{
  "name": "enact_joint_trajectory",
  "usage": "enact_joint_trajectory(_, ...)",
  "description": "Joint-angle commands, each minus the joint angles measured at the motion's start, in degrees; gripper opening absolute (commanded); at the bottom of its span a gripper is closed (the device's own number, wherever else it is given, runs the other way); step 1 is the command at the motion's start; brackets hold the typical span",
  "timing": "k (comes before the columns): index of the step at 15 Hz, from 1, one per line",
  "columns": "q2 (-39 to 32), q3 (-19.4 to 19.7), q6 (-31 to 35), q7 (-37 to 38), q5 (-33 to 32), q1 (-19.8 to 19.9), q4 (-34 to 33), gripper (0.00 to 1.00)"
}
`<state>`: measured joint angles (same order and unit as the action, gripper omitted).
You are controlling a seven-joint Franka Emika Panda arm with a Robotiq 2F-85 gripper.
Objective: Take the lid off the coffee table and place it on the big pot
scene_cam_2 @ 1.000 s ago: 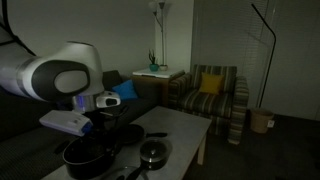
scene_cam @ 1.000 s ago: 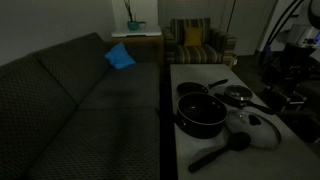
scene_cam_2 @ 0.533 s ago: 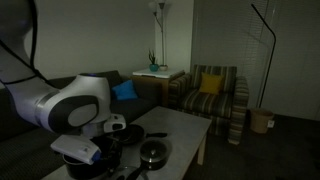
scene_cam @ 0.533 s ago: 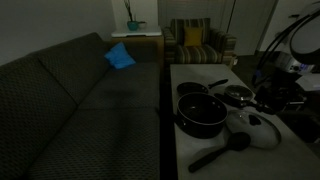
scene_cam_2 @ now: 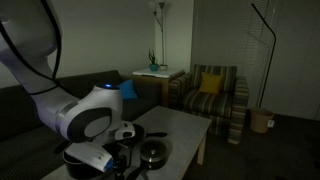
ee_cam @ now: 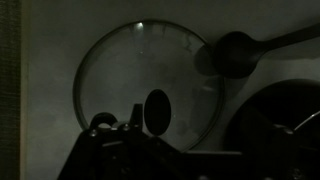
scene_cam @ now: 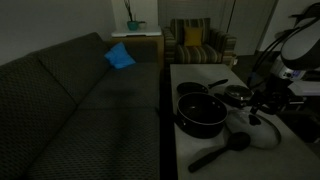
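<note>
One hazard with the lid (ee_cam: 140,80) flat on the worktop (scene_cam: 195,72) beside the big pot (scene_cam: 201,116): my end effector (scene_cam: 270,103), wide open in this gloom, may slip off the small knob (ee_cam: 158,110) or knock the spoon (ee_cam: 240,52).

Just ahead of the gripper (ee_cam: 120,128), the lid (ee_cam: 150,65) is smooth clear glass with a pale metal rim, on the matt light top of the coffee table (ee_cam: 50,100). The spoon (ee_cam: 238,53) beyond it looks dull black; the big pot (scene_cam: 203,117) beside the gripper is glossy black.
</note>
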<state>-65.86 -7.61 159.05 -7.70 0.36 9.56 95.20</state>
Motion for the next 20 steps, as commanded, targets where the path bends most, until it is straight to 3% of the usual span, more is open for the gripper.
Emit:
enact_joint_trajectory(1,-0.16,0.24,-0.16,-0.48,0.76,-0.39,-0.35,1.0)
enact_joint_trajectory(12,-3.5,-0.31,2.23,-2.15,0.4,0.4,-4.08,1.0)
enact_joint_trajectory(20,-9.39,-0.69,0.98,-2.26,0.61,0.76,-11.63,1.0)
